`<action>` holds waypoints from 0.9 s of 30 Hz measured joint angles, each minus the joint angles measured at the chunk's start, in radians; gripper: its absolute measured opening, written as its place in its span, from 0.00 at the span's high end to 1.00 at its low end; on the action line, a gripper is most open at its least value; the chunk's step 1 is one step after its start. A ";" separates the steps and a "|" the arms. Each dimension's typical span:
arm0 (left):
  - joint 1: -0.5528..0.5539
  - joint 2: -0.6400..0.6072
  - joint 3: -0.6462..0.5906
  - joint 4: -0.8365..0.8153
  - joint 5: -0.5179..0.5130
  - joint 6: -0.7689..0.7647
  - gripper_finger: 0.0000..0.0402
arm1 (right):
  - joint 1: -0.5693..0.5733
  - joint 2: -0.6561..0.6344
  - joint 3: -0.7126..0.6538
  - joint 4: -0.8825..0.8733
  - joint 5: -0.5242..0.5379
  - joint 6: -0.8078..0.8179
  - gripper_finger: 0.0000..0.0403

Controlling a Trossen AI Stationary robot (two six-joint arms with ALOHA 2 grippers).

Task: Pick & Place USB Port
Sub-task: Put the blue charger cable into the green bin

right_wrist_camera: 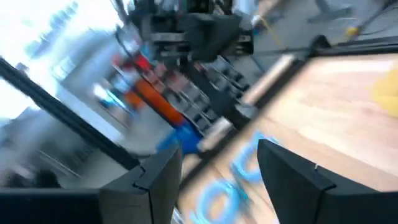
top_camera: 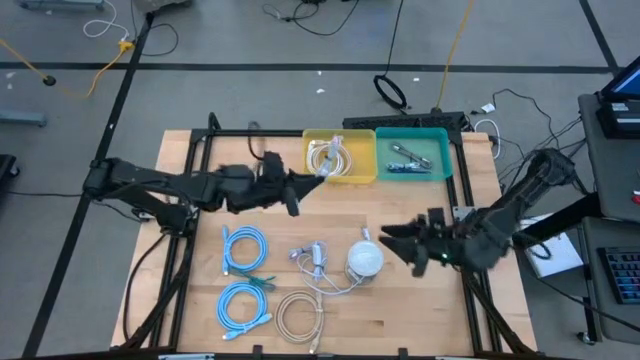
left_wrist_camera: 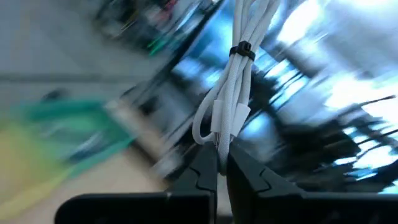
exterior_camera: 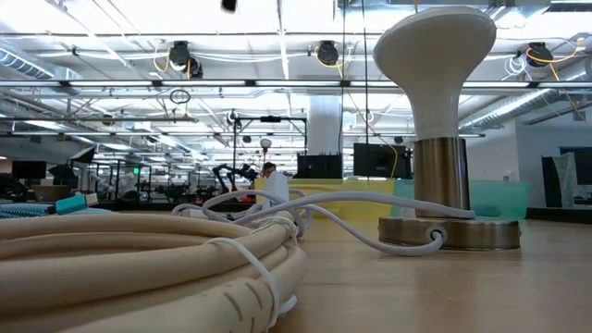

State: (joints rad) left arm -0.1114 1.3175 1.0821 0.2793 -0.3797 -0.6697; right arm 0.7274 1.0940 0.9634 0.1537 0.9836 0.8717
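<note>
Beside yellow bin (top_camera: 340, 176), left gripper (left_wrist_camera: 222, 163) pinches bundled white cable (left_wrist_camera: 239, 74); right gripper (right_wrist_camera: 219, 163) half open, seemingly empty.

Around your wooden tabletop (top_camera: 400, 320) you see grey floor (top_camera: 250, 40) crossed by dark tape lines, with loose cables trailing at the top of the high view. In the low view, a white ceiling (exterior_camera: 111, 37) with pipes and bright lights spans the upper frame.

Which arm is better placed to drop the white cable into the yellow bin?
Left. Its gripper already pinches the white cable beside the yellow bin; the right gripper is empty, farther off.
</note>
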 joint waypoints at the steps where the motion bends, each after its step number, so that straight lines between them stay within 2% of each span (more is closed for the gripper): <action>1: -0.008 0.003 0.000 0.059 0.008 0.006 0.97 | -0.027 0.000 -0.036 0.129 -0.035 -0.052 0.48; 4: -0.044 0.030 0.000 0.144 0.009 0.003 0.97 | -0.115 0.000 -0.123 0.498 -0.194 -0.179 0.47; 7: -0.094 0.055 -0.003 0.141 -0.009 -0.017 0.97 | -0.199 -0.005 -0.170 0.676 -0.281 -0.195 0.46; 15: -0.184 0.147 -0.002 0.320 -0.039 -0.057 0.97 | -0.355 -0.015 -0.175 0.541 -0.455 -0.028 0.41; 27: -0.181 0.268 0.003 0.384 0.044 -0.254 0.97 | -0.388 -0.011 -0.175 0.523 -0.516 -0.018 0.39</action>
State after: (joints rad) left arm -0.2924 1.5853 1.0847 0.6637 -0.3357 -0.9238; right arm 0.3389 1.0828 0.7883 0.6765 0.4677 0.8536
